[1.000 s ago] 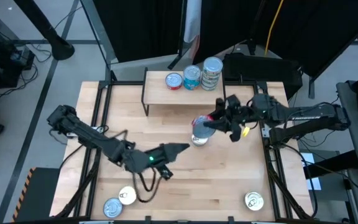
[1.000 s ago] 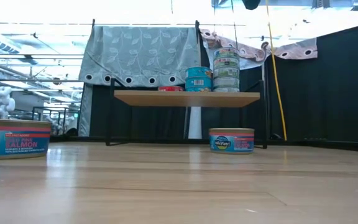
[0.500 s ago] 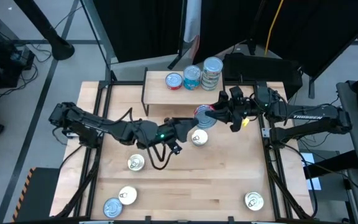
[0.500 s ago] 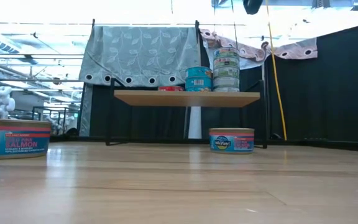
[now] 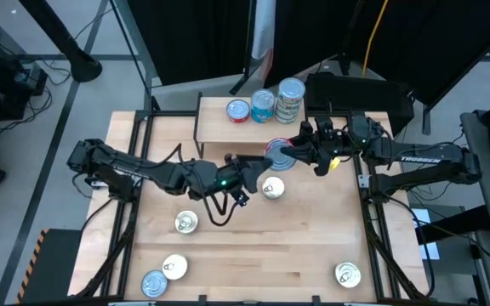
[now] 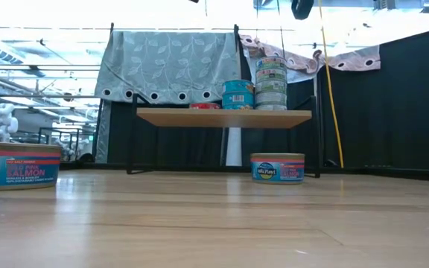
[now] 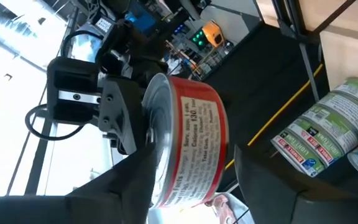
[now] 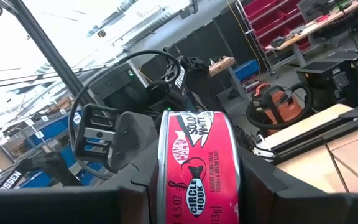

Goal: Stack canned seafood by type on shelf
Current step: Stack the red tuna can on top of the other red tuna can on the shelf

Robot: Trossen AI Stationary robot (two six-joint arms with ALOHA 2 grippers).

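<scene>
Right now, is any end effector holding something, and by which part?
The right end effector holds a red-sided tin, one finger on each flat end. The left end effector reaches toward it.

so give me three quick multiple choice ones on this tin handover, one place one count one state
1. Where is the red tin?
A. flat at the table's near edge
B. in the air between the left gripper and the right gripper
C. on the floor

2. How many piles stand side by side on the shelf?
A. one
B. three
C. six

3. What is the right gripper doing?
A. open and empty
B. shut on the red tin
C. out of view

Answers: 1 B, the high view shows both grippers meeting at the tin in front of the shelf. 2 B, three piles in a row. 3 B, its wrist view shows the tin clamped between its fingers.
</scene>
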